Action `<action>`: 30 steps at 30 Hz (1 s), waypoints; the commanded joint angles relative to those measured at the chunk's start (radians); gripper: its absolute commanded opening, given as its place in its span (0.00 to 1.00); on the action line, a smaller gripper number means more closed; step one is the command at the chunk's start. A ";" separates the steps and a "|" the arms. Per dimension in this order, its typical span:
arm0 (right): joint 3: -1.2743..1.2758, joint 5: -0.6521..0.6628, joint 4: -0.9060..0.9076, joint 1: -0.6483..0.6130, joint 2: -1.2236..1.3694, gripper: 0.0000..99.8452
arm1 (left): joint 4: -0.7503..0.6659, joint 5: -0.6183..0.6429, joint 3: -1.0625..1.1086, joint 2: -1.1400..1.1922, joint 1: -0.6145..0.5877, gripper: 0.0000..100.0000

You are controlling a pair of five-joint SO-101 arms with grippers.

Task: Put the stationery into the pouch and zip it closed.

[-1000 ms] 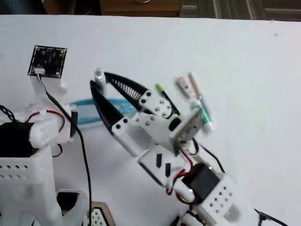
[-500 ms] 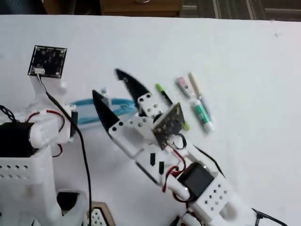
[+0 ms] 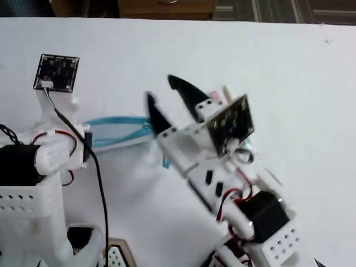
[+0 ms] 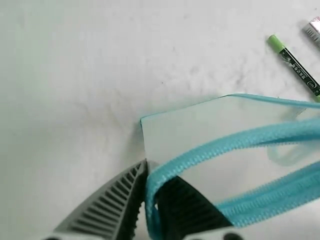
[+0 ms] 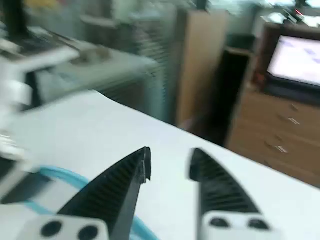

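Observation:
A clear pouch (image 3: 119, 131) with a blue zipper lies on the white table, its zipper mouth gaping. In the left wrist view my left gripper (image 4: 150, 186) is shut on the pouch's (image 4: 225, 145) zipper corner. My right gripper (image 3: 166, 101) stands open above the table, just right of the pouch's far end, with nothing between its fingers (image 5: 125, 180). The pouch's blue zipper (image 5: 60, 176) runs below them. A green pen (image 4: 295, 67) lies beyond the pouch. A beige pen (image 3: 227, 92) and a pink item (image 3: 213, 95) peek out behind the right arm, which hides the other stationery.
The left arm's white body (image 3: 39, 167) stands at the table's left, its camera board (image 3: 55, 72) raised. The right arm's base (image 3: 267, 222) is at the lower right. Bare table (image 3: 289, 72) stretches to the back and right. Room furniture (image 5: 280, 110) lies beyond the table edge.
My right gripper has swung to the right, from over the pouch's middle toward the stationery, staying open. The left arm and pouch have kept still.

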 commanded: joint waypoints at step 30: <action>-0.925 0.404 0.573 0.259 1.524 0.10 | -0.005 -0.003 -0.005 0.004 -0.001 0.02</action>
